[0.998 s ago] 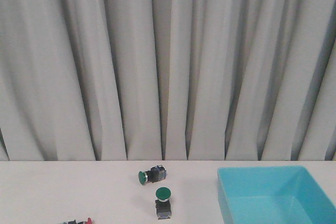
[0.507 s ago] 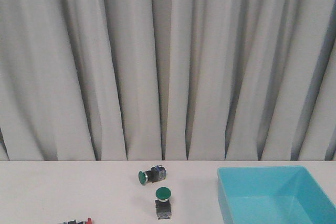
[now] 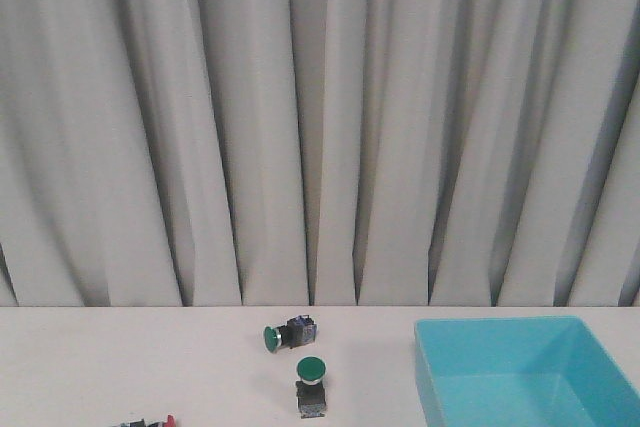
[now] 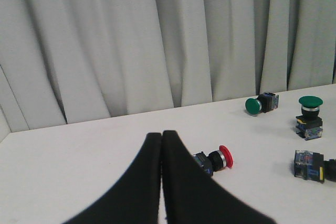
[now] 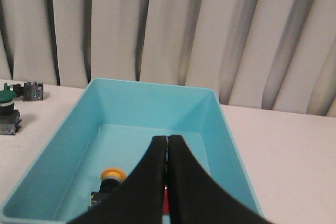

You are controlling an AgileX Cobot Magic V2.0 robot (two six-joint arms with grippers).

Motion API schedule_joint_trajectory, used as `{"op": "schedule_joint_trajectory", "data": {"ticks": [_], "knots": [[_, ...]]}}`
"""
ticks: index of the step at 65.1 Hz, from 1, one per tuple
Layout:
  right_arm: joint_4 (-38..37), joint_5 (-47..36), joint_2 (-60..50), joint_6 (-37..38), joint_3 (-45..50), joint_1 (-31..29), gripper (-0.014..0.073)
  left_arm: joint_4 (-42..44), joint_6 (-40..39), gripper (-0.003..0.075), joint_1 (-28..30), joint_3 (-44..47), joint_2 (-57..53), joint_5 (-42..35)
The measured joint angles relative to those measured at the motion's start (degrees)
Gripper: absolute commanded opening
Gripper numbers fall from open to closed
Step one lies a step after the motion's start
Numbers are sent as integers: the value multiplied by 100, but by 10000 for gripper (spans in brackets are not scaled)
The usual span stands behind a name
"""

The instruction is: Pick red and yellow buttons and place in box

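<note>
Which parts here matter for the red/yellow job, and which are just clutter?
Job:
- red button, on the table
- yellow button, already in the box

Lying about:
- green button on its side
- upright green button
- dark button body, cap out of view

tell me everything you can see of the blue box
The box is a light turquoise rectangular bin, seemingly plastic, with low sloping walls and an open top. It sits flat on the white table, on the robot's right. In the right wrist view, a yellow-capped button lies on its floor, and a sliver of red shows behind the shut right gripper above it.
</note>
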Motion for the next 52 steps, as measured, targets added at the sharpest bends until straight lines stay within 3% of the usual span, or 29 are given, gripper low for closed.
{"op": "schedule_joint_trajectory", "data": {"ticks": [12, 52], "knots": [[5, -190, -457, 19, 146, 0, -4, 0, 0, -8, 0, 6, 0, -2], [40, -183, -456, 19, 163, 0, -4, 0, 0, -8, 0, 7, 0, -31]]}}
